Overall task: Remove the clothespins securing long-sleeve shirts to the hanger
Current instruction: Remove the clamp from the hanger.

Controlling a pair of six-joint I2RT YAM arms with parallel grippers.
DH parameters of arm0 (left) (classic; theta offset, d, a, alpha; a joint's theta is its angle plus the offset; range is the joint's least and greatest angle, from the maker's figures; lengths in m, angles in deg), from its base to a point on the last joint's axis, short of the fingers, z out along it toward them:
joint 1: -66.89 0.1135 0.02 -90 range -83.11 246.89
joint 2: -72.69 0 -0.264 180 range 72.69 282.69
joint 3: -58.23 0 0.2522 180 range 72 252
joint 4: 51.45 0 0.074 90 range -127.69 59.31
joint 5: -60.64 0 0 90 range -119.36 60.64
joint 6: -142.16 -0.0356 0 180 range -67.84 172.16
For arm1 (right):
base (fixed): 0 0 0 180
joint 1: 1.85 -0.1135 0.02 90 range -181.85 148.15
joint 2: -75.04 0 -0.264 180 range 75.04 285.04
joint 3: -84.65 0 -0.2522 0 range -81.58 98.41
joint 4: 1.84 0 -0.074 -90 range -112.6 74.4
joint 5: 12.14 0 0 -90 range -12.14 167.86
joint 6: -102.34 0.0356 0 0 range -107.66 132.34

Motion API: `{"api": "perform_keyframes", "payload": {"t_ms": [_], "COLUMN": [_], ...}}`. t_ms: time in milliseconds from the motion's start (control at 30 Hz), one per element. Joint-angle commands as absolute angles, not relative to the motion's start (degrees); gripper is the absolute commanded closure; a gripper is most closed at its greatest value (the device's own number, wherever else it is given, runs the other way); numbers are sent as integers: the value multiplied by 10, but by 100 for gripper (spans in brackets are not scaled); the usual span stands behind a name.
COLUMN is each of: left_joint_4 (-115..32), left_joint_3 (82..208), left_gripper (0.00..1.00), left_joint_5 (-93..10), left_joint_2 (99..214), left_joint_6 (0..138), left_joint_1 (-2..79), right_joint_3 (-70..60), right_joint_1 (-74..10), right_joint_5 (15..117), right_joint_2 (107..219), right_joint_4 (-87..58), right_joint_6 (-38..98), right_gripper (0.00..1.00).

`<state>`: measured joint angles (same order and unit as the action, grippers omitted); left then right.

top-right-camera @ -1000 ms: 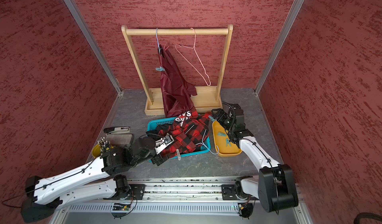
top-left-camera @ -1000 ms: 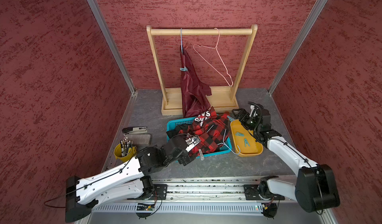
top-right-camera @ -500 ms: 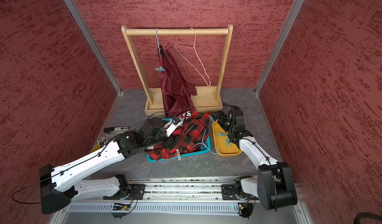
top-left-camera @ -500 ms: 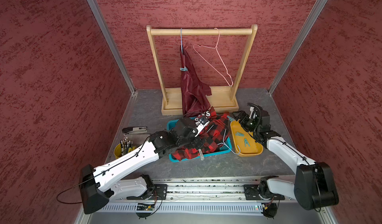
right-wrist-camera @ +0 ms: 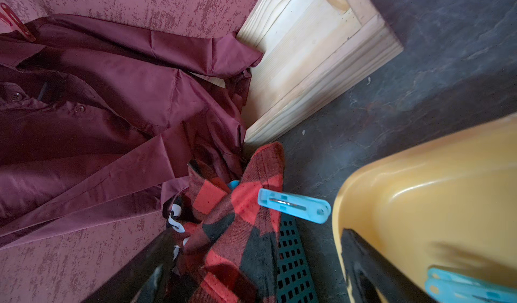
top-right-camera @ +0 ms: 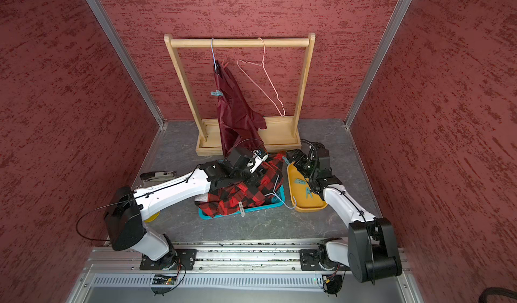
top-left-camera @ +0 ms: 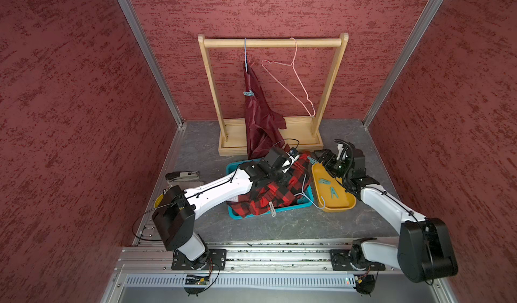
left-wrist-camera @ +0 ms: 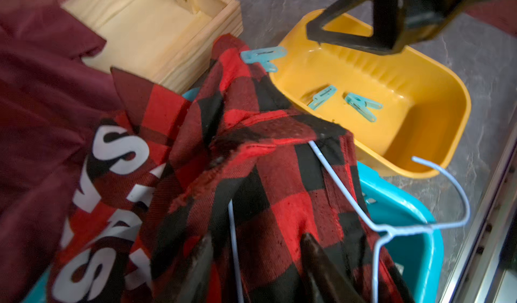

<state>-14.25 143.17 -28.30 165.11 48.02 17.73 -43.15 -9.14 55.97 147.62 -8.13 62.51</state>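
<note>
1. Nearest the rail, a pale clothespin [top-left-camera: 272,210] sits on the front rim of the teal basket [top-left-camera: 293,205], with its long axis running front to back.
2. The plaid shirt [top-left-camera: 268,192] lies heaped in the basket. A wire hanger [left-wrist-camera: 391,229] is threaded through it, and the hook reaches over the rim toward the yellow tray [top-left-camera: 344,206].
3. The left gripper [left-wrist-camera: 256,237] is down on the heap. Its fingers are partly drawn in with a plaid fold between them; I cannot tell whether they pinch it.
4. In the tray, just right of the basket, two loose clothespins [top-left-camera: 324,181] lie flat, one crosswise and one front to back.
5. At the shirt's far corner, the clipped clothespin [right-wrist-camera: 293,206] bites the hem. It lies level, with its handle end pointing at the tray's far wall. The right gripper [right-wrist-camera: 256,231] is spread wide just short of it, with one finger at the tray's wall.
6. Farthest back, the maroon shirt [top-left-camera: 260,120] hangs from the wooden rack [top-left-camera: 274,42]. A teal clothespin [top-left-camera: 248,93] is pinned to it, lying crosswise. A pink hanger [top-left-camera: 293,83] hangs beside it.
</note>
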Motion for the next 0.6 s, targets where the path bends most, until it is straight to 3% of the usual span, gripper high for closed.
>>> {"api": "perform_keyframes", "payload": {"t_ms": [0,267,567], "left_joint_4": [-161,-172,-195], "left_joint_3": [1440,1397,1360], "left_gripper": [62,78,81], "left_joint_5": [-292,-294,-294], "left_joint_2": [1667,1685,1709], "left_joint_6": [495,499,515], "left_joint_1": [189,203,207], "right_joint_3": [-413,-403,-381], "right_joint_1": [-87,-88,-88], "right_joint_5": [550,536,518], "right_joint_2": [1483,1510,1548], "right_joint_4": [-81,-73,-64], "right_joint_6": [618,616,617], "right_gripper": [4,4,2]}}
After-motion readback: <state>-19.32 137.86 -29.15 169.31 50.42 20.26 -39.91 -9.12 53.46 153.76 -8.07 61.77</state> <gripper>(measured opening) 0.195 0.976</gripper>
